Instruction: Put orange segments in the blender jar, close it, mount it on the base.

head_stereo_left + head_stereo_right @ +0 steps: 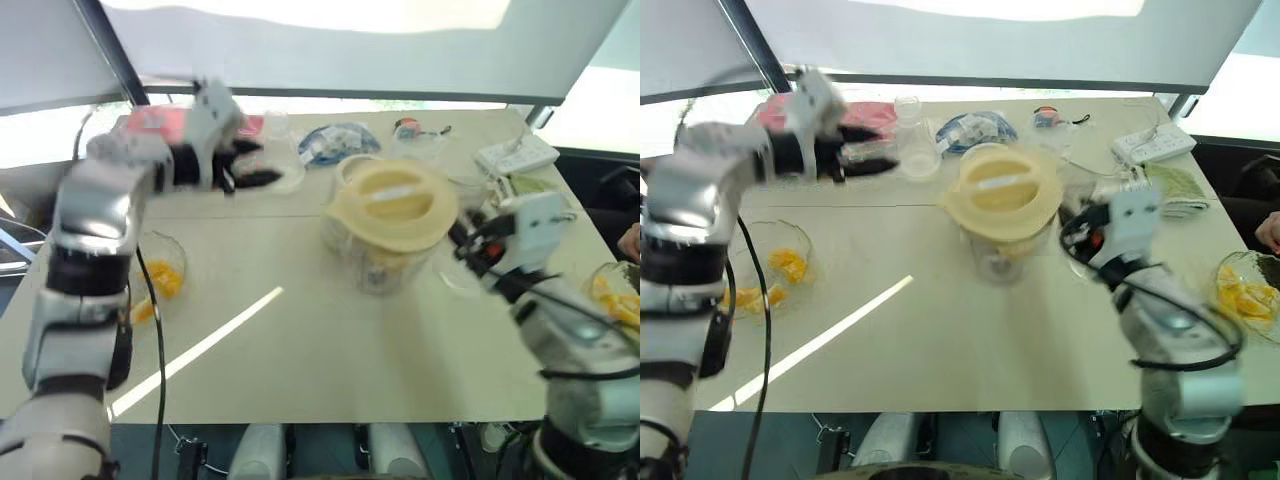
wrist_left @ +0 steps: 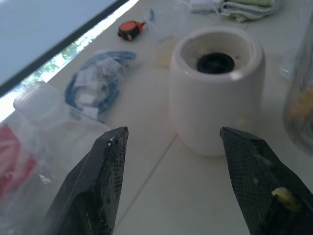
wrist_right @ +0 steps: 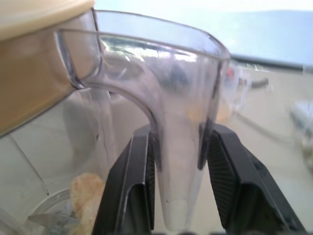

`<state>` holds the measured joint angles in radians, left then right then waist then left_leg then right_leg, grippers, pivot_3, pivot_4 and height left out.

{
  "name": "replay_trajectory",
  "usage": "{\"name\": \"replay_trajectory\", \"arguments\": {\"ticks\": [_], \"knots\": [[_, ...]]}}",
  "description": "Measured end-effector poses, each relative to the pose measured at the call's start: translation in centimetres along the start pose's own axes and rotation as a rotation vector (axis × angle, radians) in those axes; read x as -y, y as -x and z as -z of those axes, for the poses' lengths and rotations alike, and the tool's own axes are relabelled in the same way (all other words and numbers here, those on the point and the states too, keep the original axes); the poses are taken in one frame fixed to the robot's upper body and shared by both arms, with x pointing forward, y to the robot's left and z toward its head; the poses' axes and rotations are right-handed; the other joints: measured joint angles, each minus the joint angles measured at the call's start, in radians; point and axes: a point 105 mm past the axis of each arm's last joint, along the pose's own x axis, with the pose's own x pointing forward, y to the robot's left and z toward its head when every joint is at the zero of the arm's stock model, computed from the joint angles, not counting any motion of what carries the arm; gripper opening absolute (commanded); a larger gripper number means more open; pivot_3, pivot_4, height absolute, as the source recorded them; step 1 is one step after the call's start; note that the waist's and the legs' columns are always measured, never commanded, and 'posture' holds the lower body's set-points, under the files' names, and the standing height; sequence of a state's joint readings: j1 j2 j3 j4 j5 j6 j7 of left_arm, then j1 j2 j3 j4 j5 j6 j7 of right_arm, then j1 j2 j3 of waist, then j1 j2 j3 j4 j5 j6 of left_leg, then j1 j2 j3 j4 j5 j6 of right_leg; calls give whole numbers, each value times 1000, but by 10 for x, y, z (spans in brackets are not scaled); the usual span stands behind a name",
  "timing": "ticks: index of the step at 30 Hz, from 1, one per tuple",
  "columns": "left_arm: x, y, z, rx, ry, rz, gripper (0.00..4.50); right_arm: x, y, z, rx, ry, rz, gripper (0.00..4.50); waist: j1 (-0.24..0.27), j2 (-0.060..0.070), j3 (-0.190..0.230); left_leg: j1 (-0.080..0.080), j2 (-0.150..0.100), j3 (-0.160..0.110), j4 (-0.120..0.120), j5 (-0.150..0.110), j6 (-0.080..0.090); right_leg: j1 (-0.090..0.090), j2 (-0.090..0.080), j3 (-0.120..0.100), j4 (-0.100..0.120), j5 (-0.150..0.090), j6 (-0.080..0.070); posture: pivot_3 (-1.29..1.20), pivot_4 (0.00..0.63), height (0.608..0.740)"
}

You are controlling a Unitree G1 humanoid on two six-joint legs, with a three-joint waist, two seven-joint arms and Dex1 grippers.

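The blender jar (image 1: 372,262), clear with a pale yellow lid (image 1: 392,205) on it, hangs tilted over the table's middle. My right gripper (image 3: 176,142) is shut on its side handle (image 3: 178,161). Orange segments (image 3: 84,197) lie at the jar's bottom near the blade hub. The base (image 2: 210,112), a squat white cylinder with a dark socket (image 2: 215,62), stands just behind the jar. My left gripper (image 1: 252,166) is open and empty, hovering left of the base and pointing toward it. A scrap of orange sticks to one of its fingers (image 2: 266,191).
Glass bowls of orange segments sit at the left (image 1: 160,278) and right (image 1: 612,292) edges. Along the back stand a clear flask (image 1: 276,132), a blue bag (image 1: 336,142), a red pack (image 1: 150,124), a tape measure (image 2: 130,30) and a power strip (image 1: 516,155). A person's hand (image 1: 631,240) shows at right.
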<state>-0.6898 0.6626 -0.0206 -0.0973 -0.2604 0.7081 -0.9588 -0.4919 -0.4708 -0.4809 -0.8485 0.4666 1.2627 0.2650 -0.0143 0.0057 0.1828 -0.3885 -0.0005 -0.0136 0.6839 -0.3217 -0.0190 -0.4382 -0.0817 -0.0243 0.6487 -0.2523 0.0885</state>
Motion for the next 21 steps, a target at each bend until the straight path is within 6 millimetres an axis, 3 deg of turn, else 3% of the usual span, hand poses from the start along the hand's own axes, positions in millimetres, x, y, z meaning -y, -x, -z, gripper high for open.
{"name": "replay_trajectory", "arguments": {"ticks": [1, 4, 7, 15, 21], "knots": [[8, 1, 11, 5, 16, 10, 3095, 13, 1, -26, 50, 12, 30, 1006, 5, -4, 2, -1, 0, -3, 0, 0, 0, 0, 1, -2, 0, 0, -1, 0, 150, 740], [15, 6, 10, 52, 11, -15, 3095, 38, -4, -66, 121, -21, 92, 1006, 24, -8, 2, -2, -2, -8, 0, 0, 0, 2, 1, -6, -1, 1, -2, 0, 150, 740], [29, 8, -7, 121, -45, -6, 3095, 51, -19, -79, 100, -58, 104, 1006, 27, -8, 2, -2, -3, -8, 0, 0, 0, 4, 0, -6, -3, 1, -1, 0, 150, 740], [46, 9, -9, 150, -38, -38, 3095, 53, -76, -57, -10, -140, 72, 1006, 2, -8, 2, -2, -4, -5, 0, 0, 0, 3, 0, -5, -3, 1, -1, 0, 150, 740], [50, 9, -1, 132, -22, -74, 3095, 43, -100, -36, -65, -198, 49, 1006, 0, -7, 3, -2, -3, -5, 0, 1, -1, 2, 1, -4, -1, 1, -1, 0, 150, 740]]}}
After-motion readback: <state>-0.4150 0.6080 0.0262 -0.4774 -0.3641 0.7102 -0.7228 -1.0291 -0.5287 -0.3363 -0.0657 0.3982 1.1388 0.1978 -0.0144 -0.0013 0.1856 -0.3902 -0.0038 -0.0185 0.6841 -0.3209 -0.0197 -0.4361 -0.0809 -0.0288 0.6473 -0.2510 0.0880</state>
